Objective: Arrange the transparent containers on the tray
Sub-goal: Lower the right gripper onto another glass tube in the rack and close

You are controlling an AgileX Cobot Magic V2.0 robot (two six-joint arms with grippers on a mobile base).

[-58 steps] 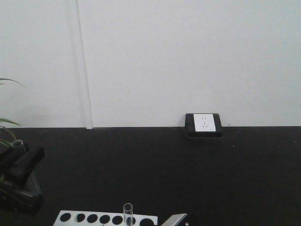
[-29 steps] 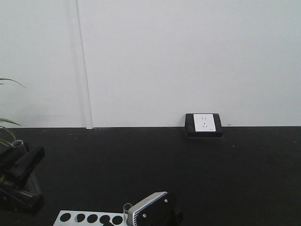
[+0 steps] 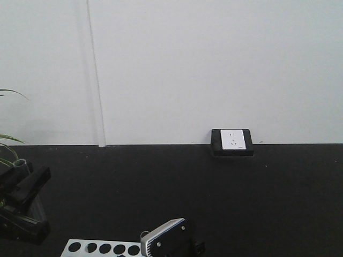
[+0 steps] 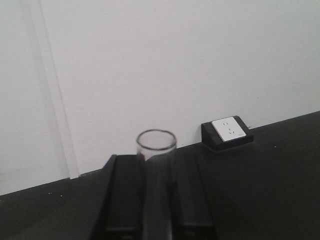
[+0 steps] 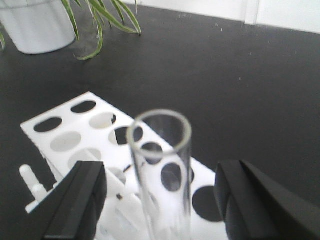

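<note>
In the left wrist view a clear test tube [image 4: 156, 147] stands upright between the two black fingers [image 4: 125, 190], and my left gripper [image 4: 157, 167] is shut on it. The front view shows that gripper [image 3: 24, 179] at the left edge, the tube's rim [image 3: 20, 162] sticking out above it. A second test tube [image 5: 161, 155] stands in the white holed rack [image 5: 65, 140]. My right gripper [image 5: 162, 200] is open, one finger on each side of this tube and apart from it. The front view shows this tube's rim [image 3: 144, 234] beside the right wrist housing [image 3: 167, 242]. The yellow tray is out of view.
A black box with a white socket [image 3: 231, 141] sits against the white wall at the back of the black table. A white pot [image 5: 37, 25] with long green leaves [image 5: 97, 22] stands beyond the rack. Several rack holes [image 3: 99, 248] are unfilled.
The right arm's wrist has come up into the front view around the tube in the rack, then settled slightly lower and left. The left gripper and its tube have held still.
</note>
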